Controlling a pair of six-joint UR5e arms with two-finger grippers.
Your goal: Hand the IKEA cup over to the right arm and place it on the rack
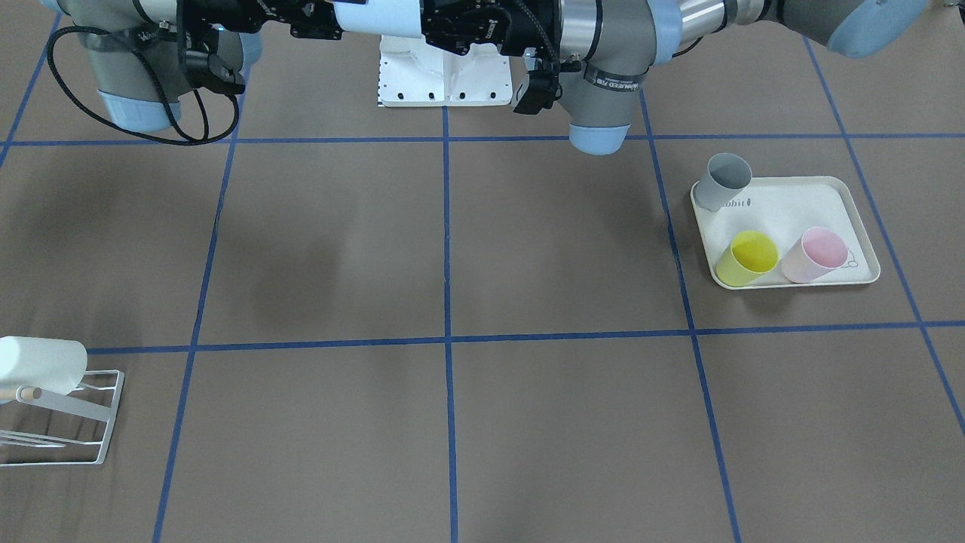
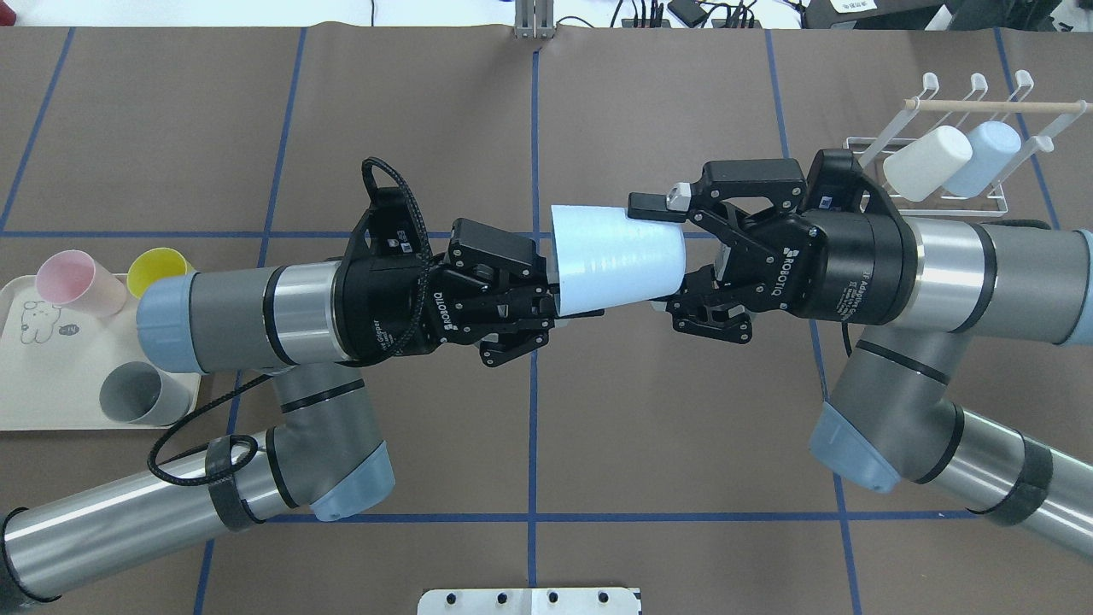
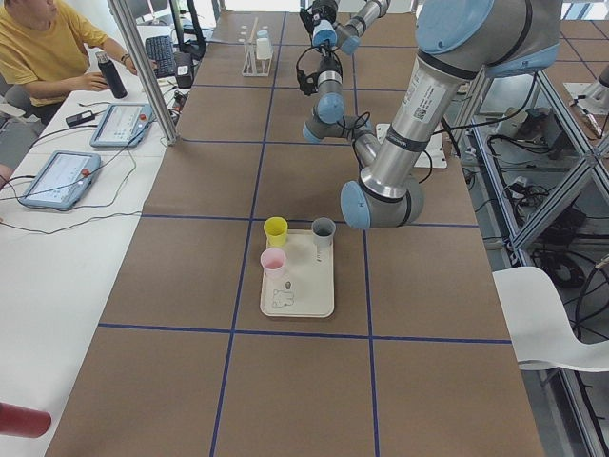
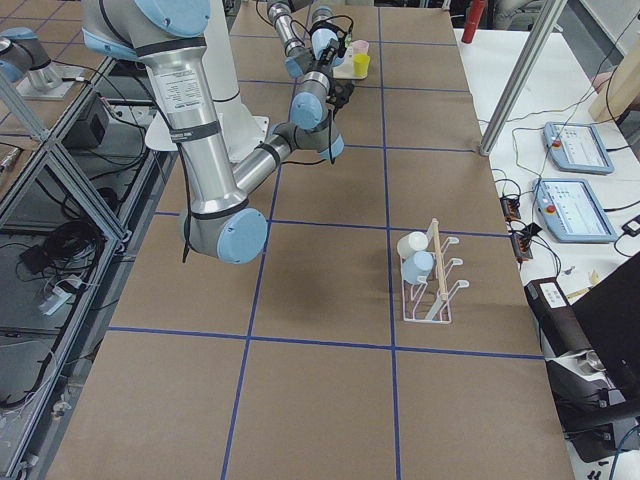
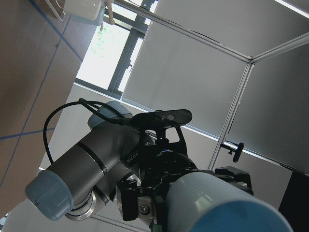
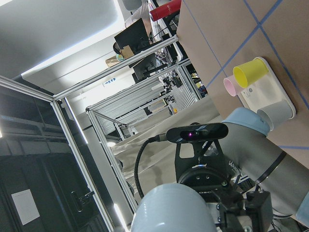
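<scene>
A pale blue IKEA cup (image 2: 615, 260) lies on its side in the air between both grippers, above the table's middle. My left gripper (image 2: 559, 301) is opening at the cup's wide rim. My right gripper (image 2: 668, 254) is closed on the cup, with one finger on each side of the cup's narrow base end. The cup also shows at the top of the front view (image 1: 377, 19) and fills the bottom of both wrist views (image 5: 222, 205) (image 6: 174, 210). The white wire rack (image 2: 948, 184) with a wooden dowel stands at the far right and carries a white cup (image 2: 926, 162) and a light blue cup (image 2: 982, 158).
A cream rabbit-print tray (image 2: 43, 384) at the left holds a pink cup (image 2: 73, 282), a yellow cup (image 2: 154, 266) and a grey cup (image 2: 141, 395). The rack also shows at the lower left of the front view (image 1: 90, 422). Both arms' elbows are high over the table.
</scene>
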